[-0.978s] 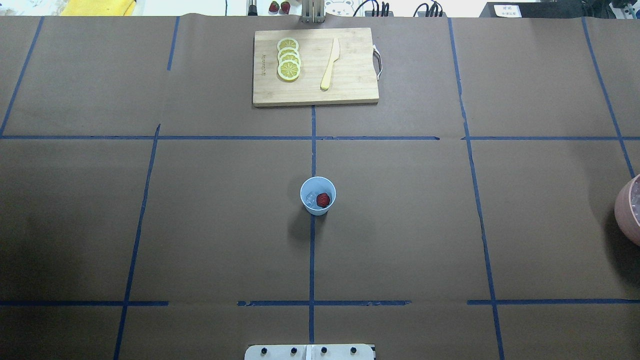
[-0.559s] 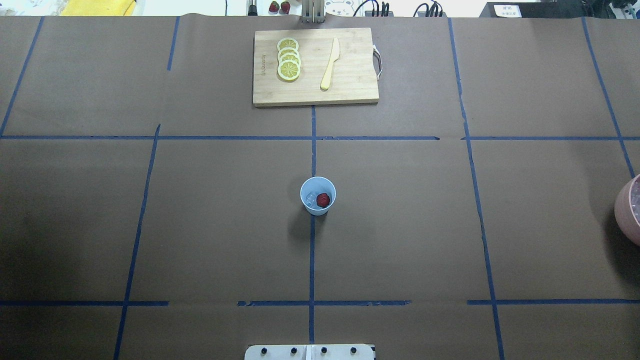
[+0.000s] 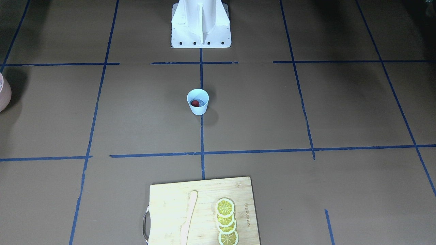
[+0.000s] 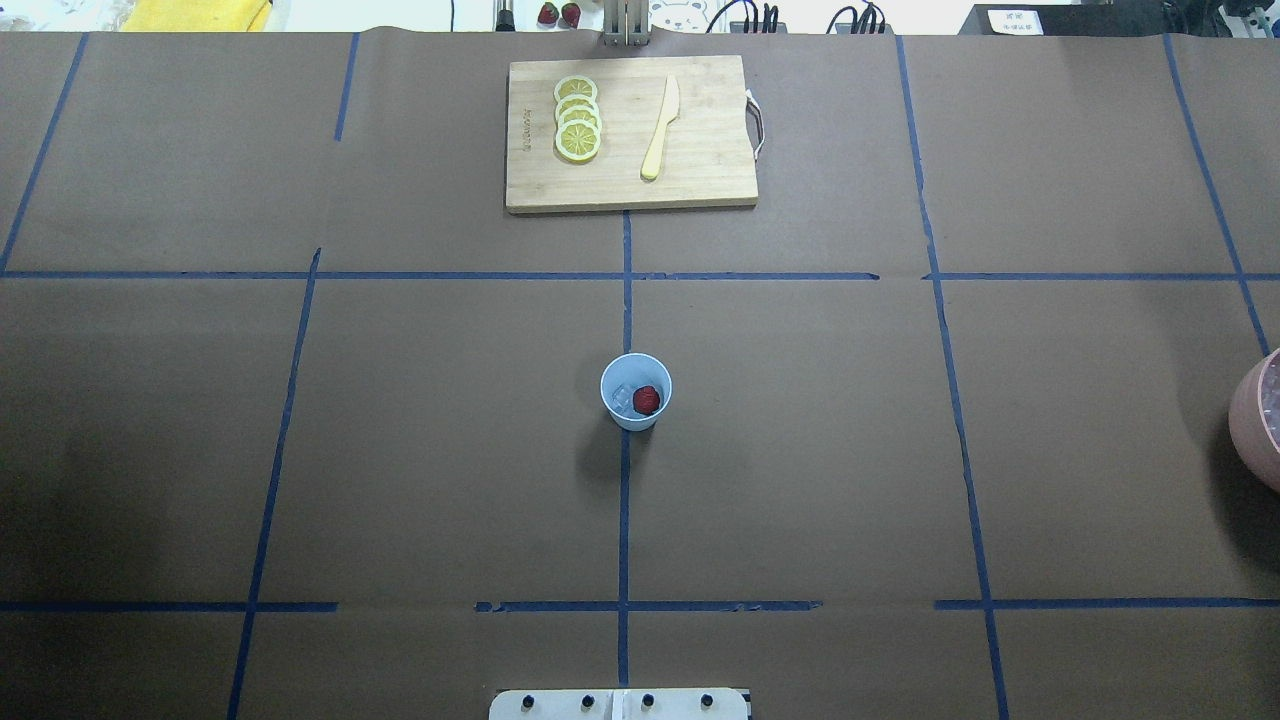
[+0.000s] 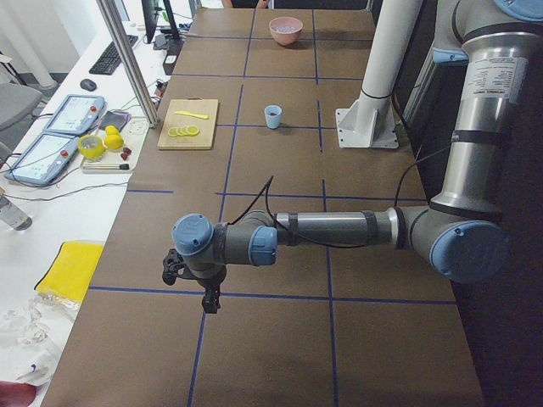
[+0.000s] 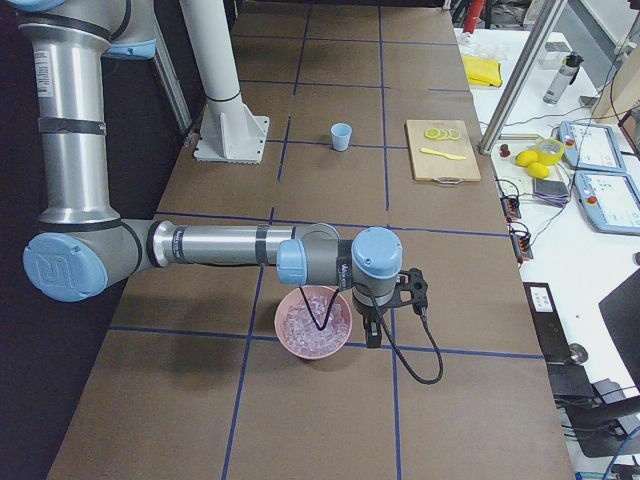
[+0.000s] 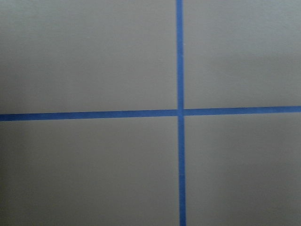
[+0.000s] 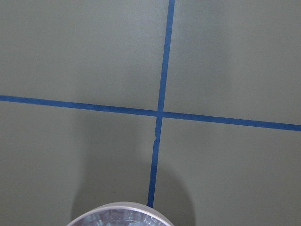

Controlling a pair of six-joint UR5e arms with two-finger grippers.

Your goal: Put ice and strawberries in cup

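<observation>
Here, in the front-facing view, you see the small pale-blue tapered cup point(image 3: 198, 109) standing upright on the brown paper-covered table point(image 3: 306, 112). It sits on the centre line of blue tape point(image 3: 201, 136), between the white robot base point(image 3: 201, 23) and the bamboo cutting board point(image 3: 167, 200). Inside the cup lie the small dark red strawberry point(image 3: 195, 103) and, right beside it, pale clear ice cubes point(image 3: 202, 101). On the board, four overlapping yellow lemon slices point(image 3: 225, 221) lie next to a pale wooden knife point(image 3: 189, 216). A rounded pink bowl point(image 3: 2, 93) shows at that view's left edge.

From overhead, the strawberry point(image 4: 647, 399) is on the right side of the cup point(image 4: 636, 418) and the ice cubes point(image 4: 622, 398) on the left.

In the left-end view, the left gripper point(image 5: 209, 303) hangs low over the table at a tape crossing, well apart from the cup point(image 5: 272, 117). You cannot tell from here whether its fingers are parted or closed.

In the right-end view, the right gripper point(image 6: 371, 338) hangs just beside the bowl point(image 6: 290, 335), which holds a heap of clear cubes point(image 6: 312, 320). Its finger state cannot be told either.

The left wrist view gives you brown paper and a tape crossing. The right wrist view shows another tape crossing, with the bowl's rim point(image 8: 120, 207) at the bottom edge.
</observation>
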